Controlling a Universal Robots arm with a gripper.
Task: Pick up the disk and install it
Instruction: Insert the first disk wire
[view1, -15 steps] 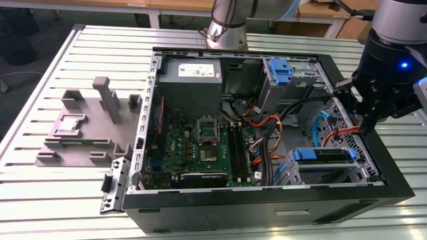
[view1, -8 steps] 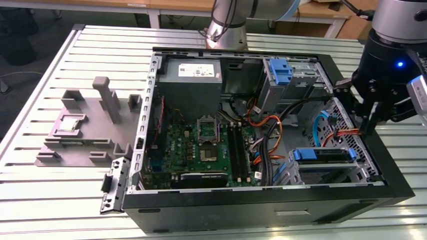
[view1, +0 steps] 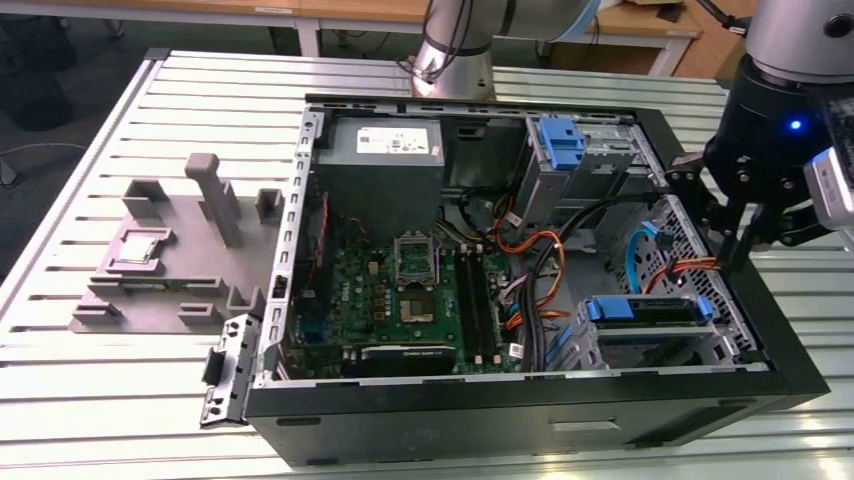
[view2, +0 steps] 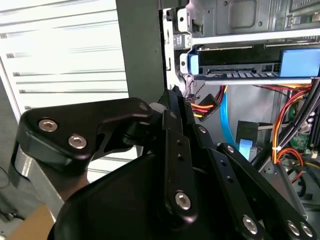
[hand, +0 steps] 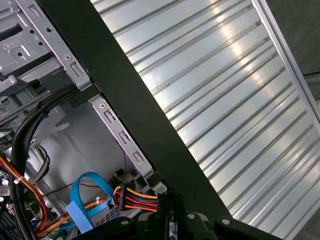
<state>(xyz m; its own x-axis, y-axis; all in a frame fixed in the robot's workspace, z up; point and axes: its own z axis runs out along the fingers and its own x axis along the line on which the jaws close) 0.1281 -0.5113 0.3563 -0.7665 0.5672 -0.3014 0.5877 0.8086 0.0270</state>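
Black linkage bars of the gripper (view2: 170, 97) lie closest to the lens in the second wrist view, tapering to fingertips that appear nearly pressed together with a cable between them. The first wrist view shows the same tip (hand: 170, 197) gripping the end of a bundled red, yellow and black power cable (hand: 137, 197). The nearly closed posture suits a hold rather than an approach or a push.

In the exterior view the gripper (view1: 741, 258) hangs, pointing down, over the rim of the computer case (view1: 534, 415) at its front panel on the exterior view's right. The case lies on its side with the cover off, so that the bays and the motherboard face upward and can be reached from above.

The disk (view1: 647, 310) rests in the drive cage at the corner of the case nearest that camera. Its blue bracket faces up and sits level with the cage rails. It is near the gripper but not touching it, lying farther from the case's front panel than the fingertips. In the second wrist view the disk (view2: 235, 75) shows edge-on beyond the fingertips, inside sheet-metal rails. It is probably seated there already, though the angle does not show whether it is fully home.

A blue caddy (view1: 561, 140) stands at the far end of the case beside the grey power supply (view1: 380, 140). Outside the case, a grey fixture (view1: 160, 260) sits on the slatted table (view1: 134, 400).
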